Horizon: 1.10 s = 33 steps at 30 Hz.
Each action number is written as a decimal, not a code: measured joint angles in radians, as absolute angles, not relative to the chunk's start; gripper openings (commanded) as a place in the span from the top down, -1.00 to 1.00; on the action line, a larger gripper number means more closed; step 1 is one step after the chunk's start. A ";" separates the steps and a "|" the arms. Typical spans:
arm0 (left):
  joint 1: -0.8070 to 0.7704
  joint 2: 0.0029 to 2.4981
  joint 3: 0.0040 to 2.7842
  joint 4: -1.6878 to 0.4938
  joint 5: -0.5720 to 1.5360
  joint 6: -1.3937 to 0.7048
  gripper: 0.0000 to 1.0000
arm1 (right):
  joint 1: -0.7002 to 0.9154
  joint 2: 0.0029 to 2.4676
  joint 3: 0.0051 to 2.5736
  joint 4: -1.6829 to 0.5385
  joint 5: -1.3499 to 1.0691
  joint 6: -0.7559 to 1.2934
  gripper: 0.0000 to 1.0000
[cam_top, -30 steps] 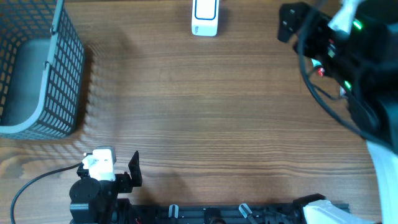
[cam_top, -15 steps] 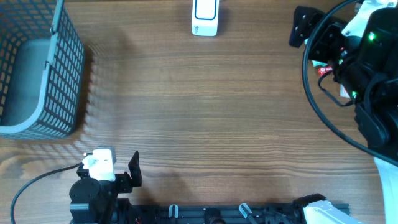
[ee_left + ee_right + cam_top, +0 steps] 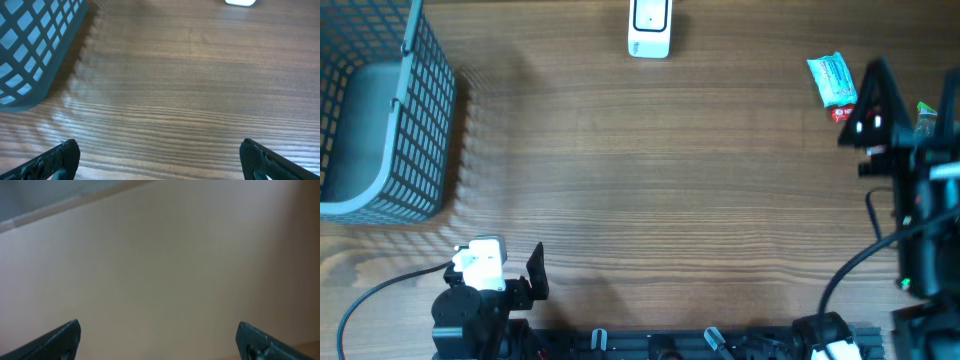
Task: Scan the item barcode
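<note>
The right pincer [image 3: 159, 340] is spread wide with nothing between its two dark tips, which sit in the lower corners of its wrist view; past them there is only a pale, blurred surface. From overhead, the right arm [image 3: 905, 190] stands along the right edge of the frame. Just left of its upper end, in the upper right, a teal packet [image 3: 832, 78] lies flat on the wooden table [image 3: 650, 180]. The arm does not touch it. A small red piece [image 3: 842, 113] shows just below the packet.

The left pincer [image 3: 160, 161] is also wide apart and empty, low over bare wood. From overhead, its arm [image 3: 480, 300] sits in the lower left. A grey basket [image 3: 415, 130] stands in the upper left, and a white scanner [image 3: 650, 28] lies at the top centre, well apart from the packet.
</note>
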State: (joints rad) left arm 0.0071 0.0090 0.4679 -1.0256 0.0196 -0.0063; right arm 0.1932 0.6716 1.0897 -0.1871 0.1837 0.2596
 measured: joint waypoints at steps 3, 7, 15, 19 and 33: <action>0.007 0.009 0.468 -1.026 0.020 -0.006 -1.00 | 0.160 0.564 0.901 -0.064 0.178 0.258 -0.99; 0.007 0.009 0.468 -1.026 0.020 -0.006 -1.00 | 0.133 0.413 0.671 0.049 0.176 0.263 -0.99; 0.007 0.009 0.468 -1.025 0.020 -0.006 -1.00 | 0.059 0.103 0.340 0.167 0.173 0.344 -0.99; 0.007 0.009 0.468 -1.026 0.020 -0.006 -1.00 | 0.025 0.027 0.266 0.170 0.173 0.369 -1.00; 0.007 0.009 0.468 -1.026 0.020 -0.006 -1.00 | 0.017 0.020 0.051 0.227 0.177 0.383 -0.99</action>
State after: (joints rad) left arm 0.0071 0.0090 0.4679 -1.0256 0.0196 -0.0063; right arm 0.0166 0.0200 0.0509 0.2268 0.1772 0.3832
